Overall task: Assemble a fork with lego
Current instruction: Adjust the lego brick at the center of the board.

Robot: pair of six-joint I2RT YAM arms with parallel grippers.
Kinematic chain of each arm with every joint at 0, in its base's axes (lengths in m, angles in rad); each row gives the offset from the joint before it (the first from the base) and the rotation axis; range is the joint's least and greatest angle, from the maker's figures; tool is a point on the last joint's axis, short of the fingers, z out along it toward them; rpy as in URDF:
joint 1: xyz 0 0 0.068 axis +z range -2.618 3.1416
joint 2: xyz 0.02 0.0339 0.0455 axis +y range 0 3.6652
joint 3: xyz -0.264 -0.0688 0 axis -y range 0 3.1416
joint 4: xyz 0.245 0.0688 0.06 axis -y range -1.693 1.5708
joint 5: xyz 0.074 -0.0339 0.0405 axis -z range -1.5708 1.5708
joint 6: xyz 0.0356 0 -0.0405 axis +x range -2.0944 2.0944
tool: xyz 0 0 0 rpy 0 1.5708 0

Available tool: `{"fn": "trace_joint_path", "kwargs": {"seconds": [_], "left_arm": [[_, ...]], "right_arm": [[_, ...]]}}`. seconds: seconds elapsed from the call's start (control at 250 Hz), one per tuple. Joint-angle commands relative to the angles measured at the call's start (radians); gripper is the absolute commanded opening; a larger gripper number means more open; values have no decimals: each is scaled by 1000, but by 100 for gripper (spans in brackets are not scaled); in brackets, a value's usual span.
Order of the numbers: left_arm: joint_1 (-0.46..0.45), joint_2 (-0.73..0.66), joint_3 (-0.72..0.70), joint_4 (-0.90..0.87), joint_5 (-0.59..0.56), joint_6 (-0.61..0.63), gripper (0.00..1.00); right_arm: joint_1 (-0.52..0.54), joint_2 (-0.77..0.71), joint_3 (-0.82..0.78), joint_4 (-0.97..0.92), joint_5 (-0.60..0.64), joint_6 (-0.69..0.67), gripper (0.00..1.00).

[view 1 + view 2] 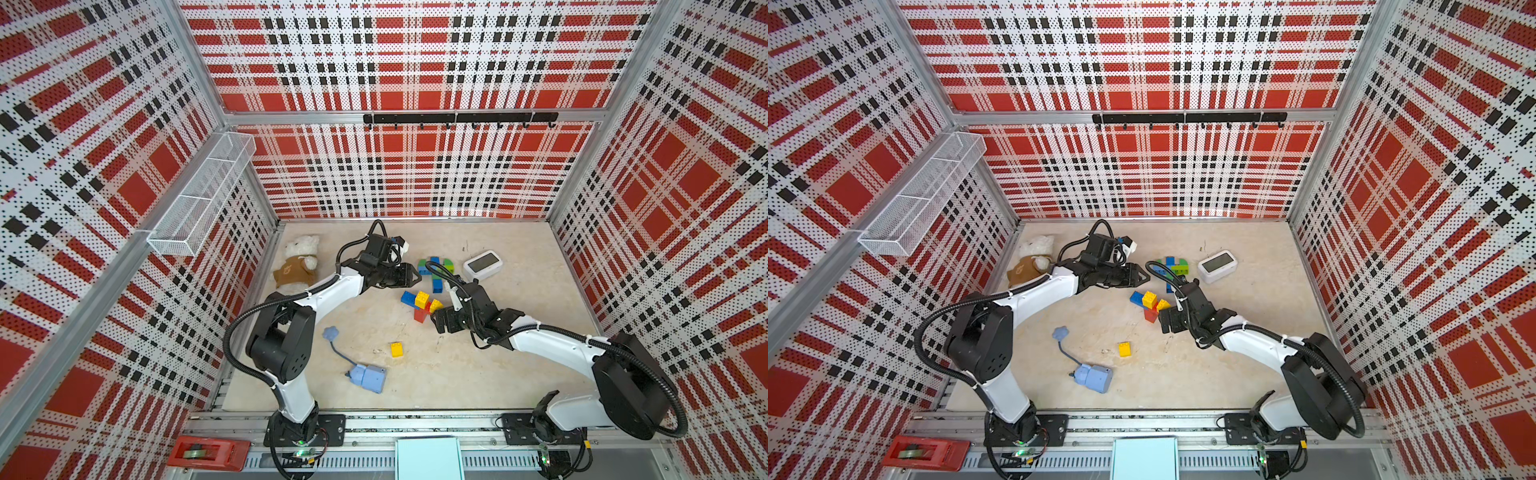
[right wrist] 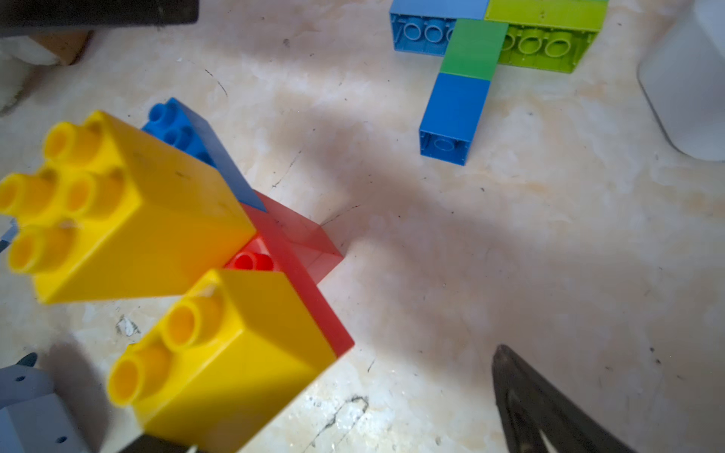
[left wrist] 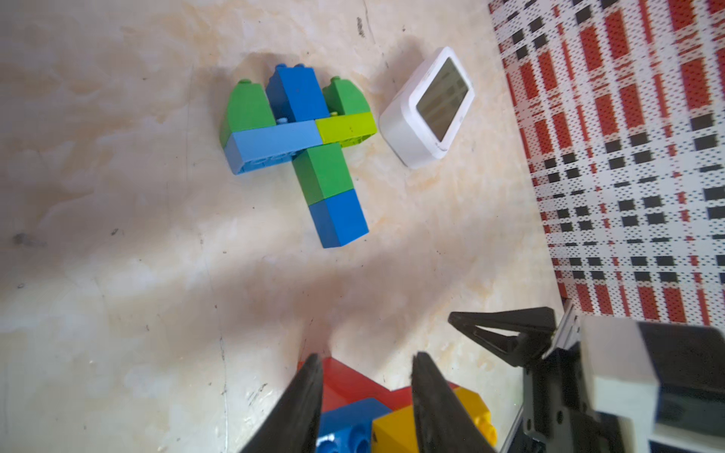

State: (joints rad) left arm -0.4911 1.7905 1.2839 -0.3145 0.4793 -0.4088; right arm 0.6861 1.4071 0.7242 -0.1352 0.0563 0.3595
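Red, black and white plaid walls [image 1: 415,62] — lego [image 1: 422,298] in yellow, blue, red, green, lime.

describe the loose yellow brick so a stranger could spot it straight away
On the beige tabletop, find the pale-blue box with a cord near the front edge. The lone yellow brick lies beside it; unlike the other yellow bricks, it touches no other lego.

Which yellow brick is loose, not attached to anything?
The yellow brick lying alone on the table, touching nothing. The other two yellow bricks sit on the red-and-blue cluster.
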Motion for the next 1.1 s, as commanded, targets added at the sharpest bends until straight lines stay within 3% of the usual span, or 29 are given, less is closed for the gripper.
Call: {"fn": "trace_joint_path", "kwargs": {"seconds": [0.0,0.164,0.716,1.096], "left_arm": [[-16,29,43,-127,-61,54,40],[-28,22,23,-171,-108,63,36],[-68,-130,-195,-96,-87,-24,35],[-126,-167,-276,-7,-87,-107,45]], "right_arm": [[4,-1,30,-3,67,30,97],[-3,3,31,1,106,54,97],[-84,71,95,57,68,23,97],[-167,139,163,119,-133,-105,98]]}}
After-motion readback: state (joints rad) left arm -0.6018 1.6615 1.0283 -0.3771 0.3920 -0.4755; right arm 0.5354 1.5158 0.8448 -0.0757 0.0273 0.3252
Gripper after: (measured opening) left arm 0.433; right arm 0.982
